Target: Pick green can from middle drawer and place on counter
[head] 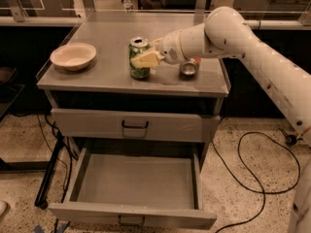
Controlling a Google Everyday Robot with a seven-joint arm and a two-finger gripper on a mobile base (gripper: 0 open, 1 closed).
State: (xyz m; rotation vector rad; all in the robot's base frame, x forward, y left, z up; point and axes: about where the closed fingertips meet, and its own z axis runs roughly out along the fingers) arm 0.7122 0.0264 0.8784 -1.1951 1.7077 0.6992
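Arm is stretching in from the right, low over the counter (pixel 107 77), with the gripper (pixel 142 57) opening its jaws at the green can (pixel 139 72), which is standing upright there.

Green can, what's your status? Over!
Gripper opening at small green drink can, upright on grey metal counter. Orange-red can lying nearby. Round beige bowl apart.

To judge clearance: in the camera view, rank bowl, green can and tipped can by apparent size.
1. bowl
2. green can, end effector at it on the counter
3. tipped can, partly hidden, so unsure
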